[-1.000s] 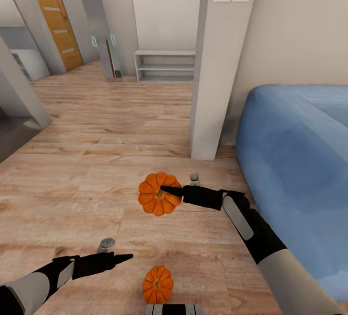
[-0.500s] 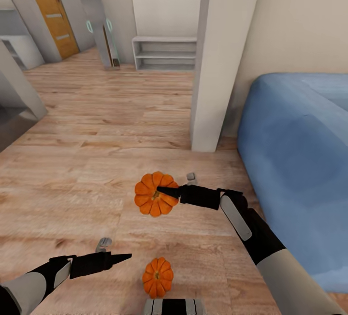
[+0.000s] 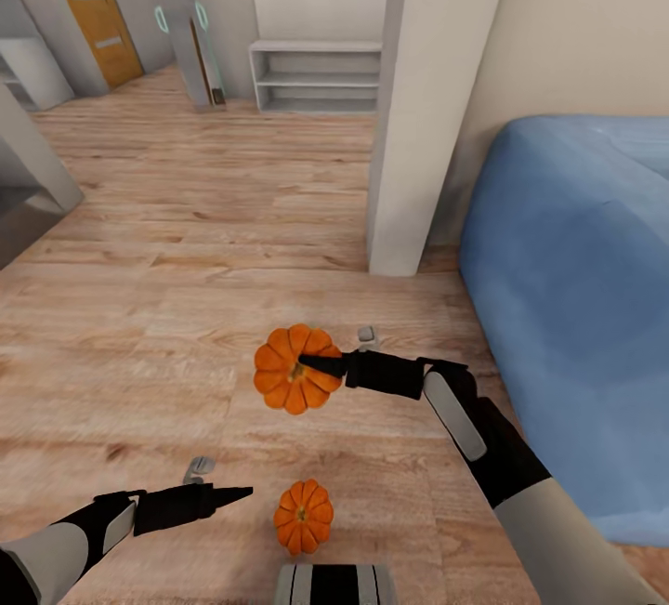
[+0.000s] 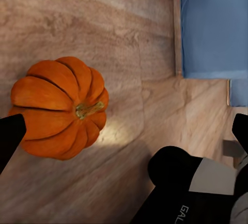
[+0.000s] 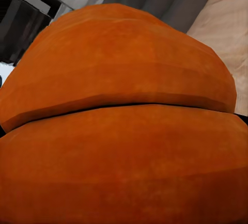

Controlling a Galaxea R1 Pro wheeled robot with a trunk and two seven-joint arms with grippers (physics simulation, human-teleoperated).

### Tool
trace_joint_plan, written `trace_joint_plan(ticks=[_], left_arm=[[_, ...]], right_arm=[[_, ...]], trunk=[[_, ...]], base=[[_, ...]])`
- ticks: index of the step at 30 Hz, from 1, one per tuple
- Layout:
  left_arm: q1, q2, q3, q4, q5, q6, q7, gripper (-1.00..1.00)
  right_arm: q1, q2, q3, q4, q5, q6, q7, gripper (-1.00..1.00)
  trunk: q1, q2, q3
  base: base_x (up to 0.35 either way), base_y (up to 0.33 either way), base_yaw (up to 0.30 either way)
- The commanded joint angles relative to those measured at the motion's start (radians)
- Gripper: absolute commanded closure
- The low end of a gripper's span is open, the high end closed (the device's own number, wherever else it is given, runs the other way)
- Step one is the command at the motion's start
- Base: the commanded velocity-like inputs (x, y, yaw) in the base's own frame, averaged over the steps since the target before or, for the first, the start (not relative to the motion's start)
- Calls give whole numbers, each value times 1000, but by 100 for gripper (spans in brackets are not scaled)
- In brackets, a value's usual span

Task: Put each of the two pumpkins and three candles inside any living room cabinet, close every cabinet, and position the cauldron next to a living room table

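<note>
The pale wood floor (image 3: 167, 308) is carrying a small orange pumpkin (image 3: 303, 517) near the robot, a blue sofa (image 3: 576, 289), a white pillar (image 3: 409, 168) and a low shelf unit (image 3: 316, 75).

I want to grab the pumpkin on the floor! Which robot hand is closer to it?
Left. The left gripper hangs just beside the pumpkin on the floor, not touching. The right gripper is farther off, shut on the other pumpkin.

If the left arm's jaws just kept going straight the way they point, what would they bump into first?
Probably the pumpkin on the floor: the left gripper points toward it, jaws open. Depth is unclear; they might pass just above it and reach the wood floor.
</note>
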Motion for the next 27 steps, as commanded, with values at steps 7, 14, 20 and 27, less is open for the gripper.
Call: trace_joint_plan(ticks=[7, 14, 20, 27], left_arm=[[0, 0, 1, 0, 0, 0, 0, -100], [0, 0, 1, 0, 0, 0, 1, -100], [-1, 0, 1, 0, -1, 0, 3, -100], [-1, 0, 1, 0, 0, 0, 5, -100]], right_arm=[[0, -2, -1, -2, 3, -1, 0, 100], [0, -2, -1, -3, 3, -1, 0, 100], [0, -2, -1, -5, 2, -3, 3, 100], [0, -2, -1, -5, -1, -3, 4, 100]], trunk=[[3, -2, -27], [6, -3, -54], [9, -5, -77], [12, -6, -105]], base=[[0, 0, 0], [0, 0, 0], [0, 0, 0], [0, 0, 0]])
